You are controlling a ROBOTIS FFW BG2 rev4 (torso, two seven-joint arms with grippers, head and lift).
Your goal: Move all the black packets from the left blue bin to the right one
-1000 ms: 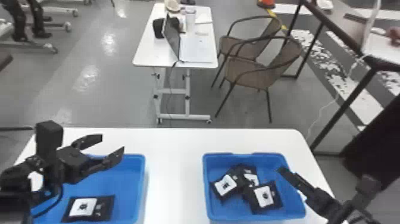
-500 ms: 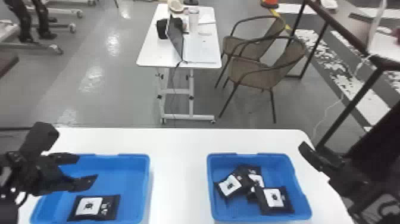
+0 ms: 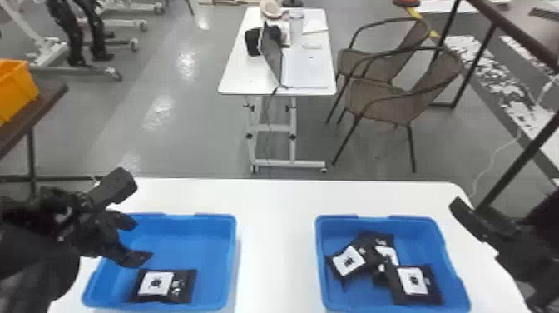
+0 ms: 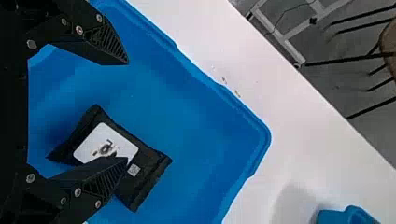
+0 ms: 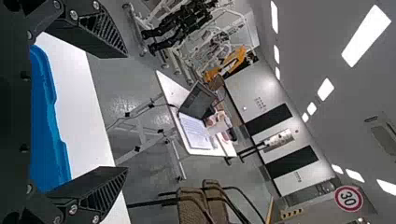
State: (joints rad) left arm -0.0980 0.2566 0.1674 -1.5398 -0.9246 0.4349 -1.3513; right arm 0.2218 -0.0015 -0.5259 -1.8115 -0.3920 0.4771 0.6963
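On the white table [image 3: 276, 249], blue plastic bins [image 3: 232, 254] are set. The black left gripper [image 3: 143, 240] and right gripper [image 3: 478, 222] are held unclenched.

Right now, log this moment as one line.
left gripper open over left bin; one packet inside; right gripper open beside right bin; several packets inside

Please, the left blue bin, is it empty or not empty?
Not empty: one black packet lies inside the left blue bin, with its white label facing up.

In the right wrist view, a round, red-rimmed sign [image 5: 348, 198] reads "30"
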